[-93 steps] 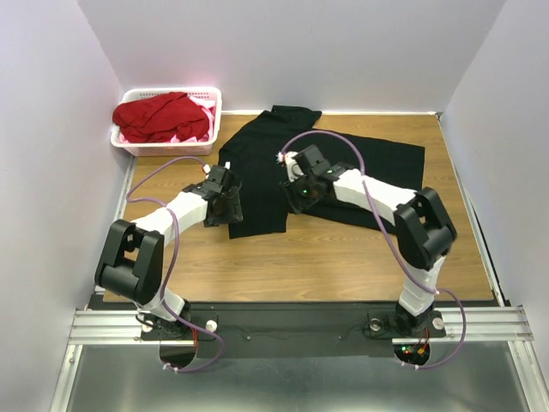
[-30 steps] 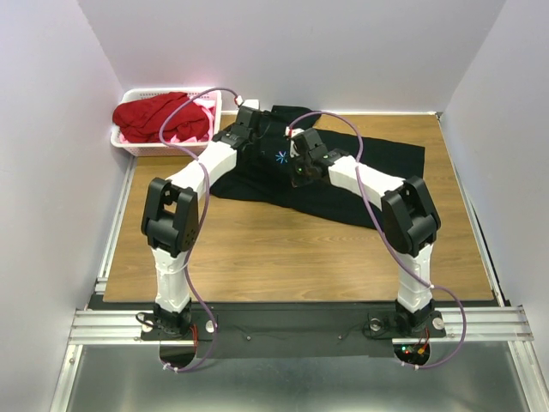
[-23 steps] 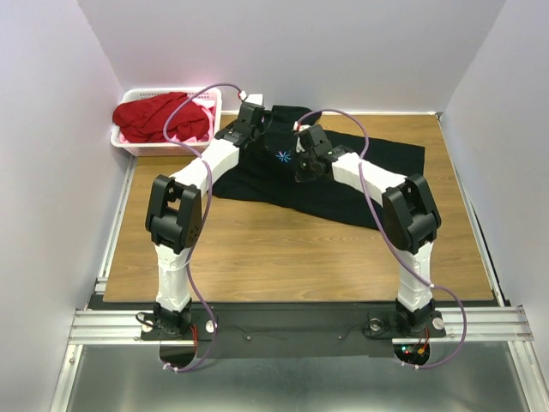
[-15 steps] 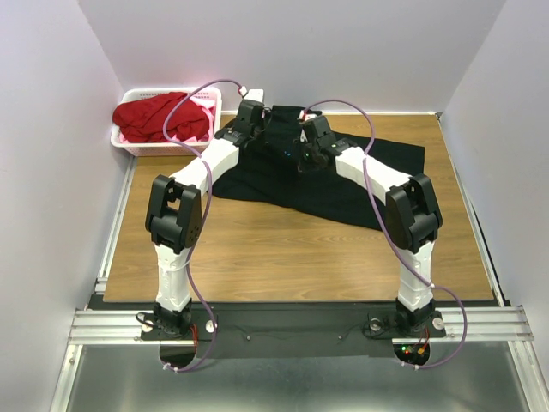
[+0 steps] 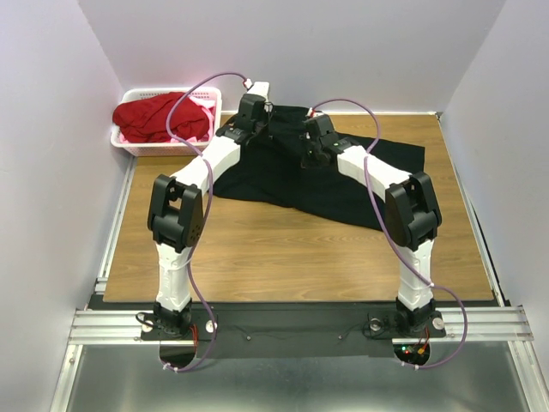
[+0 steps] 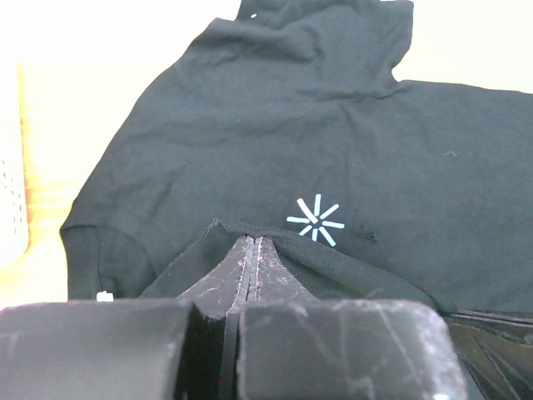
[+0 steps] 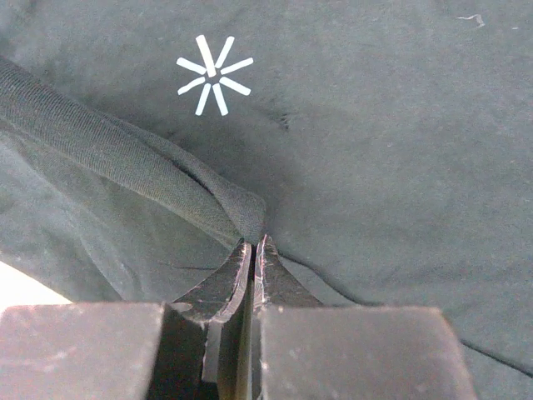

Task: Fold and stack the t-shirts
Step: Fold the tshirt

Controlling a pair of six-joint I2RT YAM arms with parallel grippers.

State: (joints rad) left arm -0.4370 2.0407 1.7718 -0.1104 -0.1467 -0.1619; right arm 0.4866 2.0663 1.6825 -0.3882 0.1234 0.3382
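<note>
I can read no words, numbers or brand names anywhere, and the only sign I find is a small light-blue asterisk logo (image 6: 315, 222), short strokes fanning from a centre, printed on the black t-shirt (image 6: 250, 142) lying toward the far edge of the table (image 5: 283, 249).

A large black t-shirt (image 5: 360, 184) lies spread across the far middle and right of the wooden table, mostly flat with gentle wrinkles, one part reaching toward the far wall. A small light-blue asterisk logo (image 6: 316, 222) faces up on its chest. Near the logo, a fold of the black cloth is raised and pinched in the closed left gripper (image 6: 251, 242); a thick ribbed edge band is pinched in the closed right gripper (image 7: 254, 243). At far left, a crumpled red t-shirt (image 5: 159, 116) heaps over pink cloth (image 5: 204, 105) inside a white basket (image 5: 163, 148).
</note>
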